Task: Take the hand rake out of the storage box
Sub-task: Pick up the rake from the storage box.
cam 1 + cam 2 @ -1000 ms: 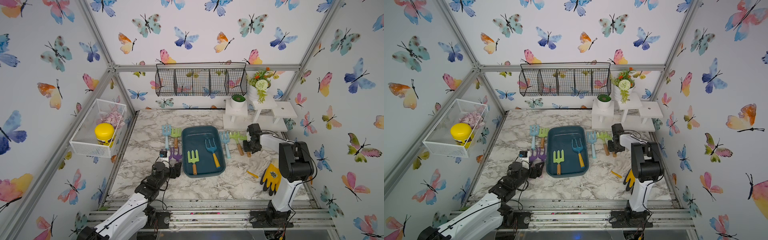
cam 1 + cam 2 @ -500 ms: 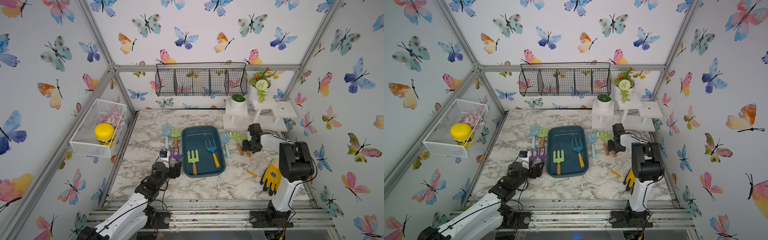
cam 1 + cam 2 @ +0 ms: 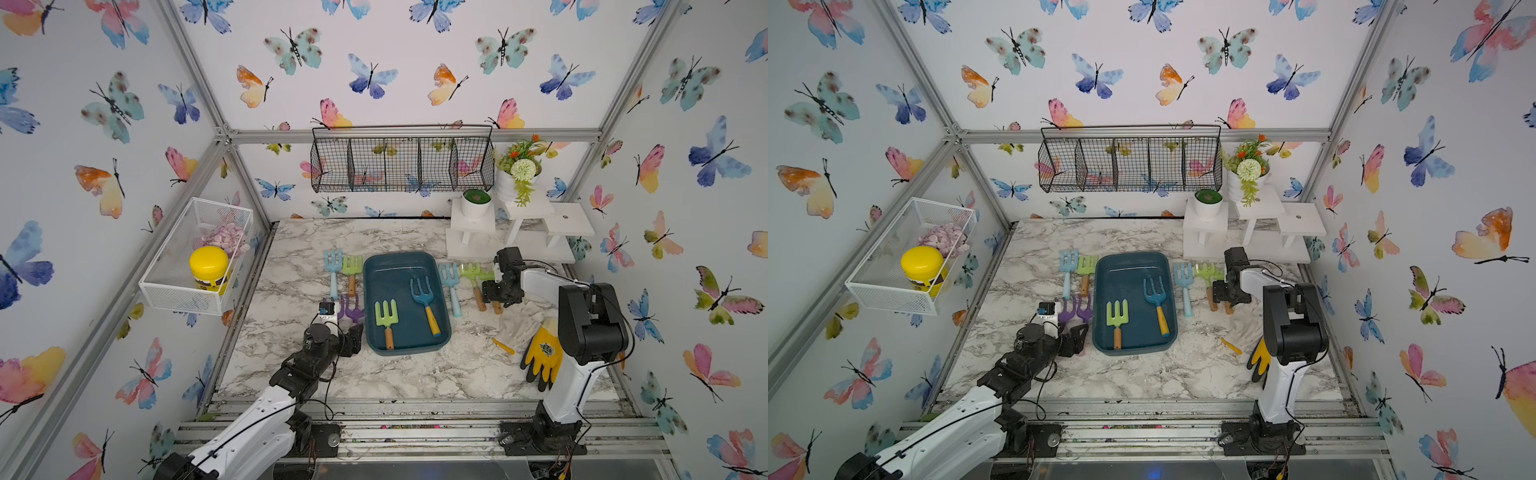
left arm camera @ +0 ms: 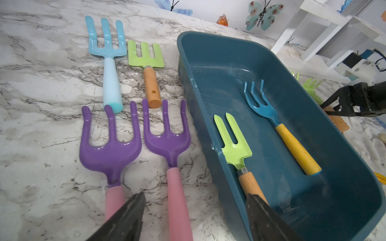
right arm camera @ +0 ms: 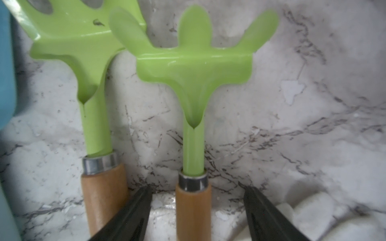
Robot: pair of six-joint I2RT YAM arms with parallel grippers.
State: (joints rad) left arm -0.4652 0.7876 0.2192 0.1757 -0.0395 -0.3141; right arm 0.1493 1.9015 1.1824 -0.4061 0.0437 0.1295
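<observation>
Right hand spread — straddling green rake.

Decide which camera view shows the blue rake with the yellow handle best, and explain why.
The left wrist view: the blue rake lies close and whole, tines to handle end, inside the storage box. Both top views show the rake whole but small. The right wrist view misses it.

Marble tabletop carries storage box, rakes, glove.
</observation>
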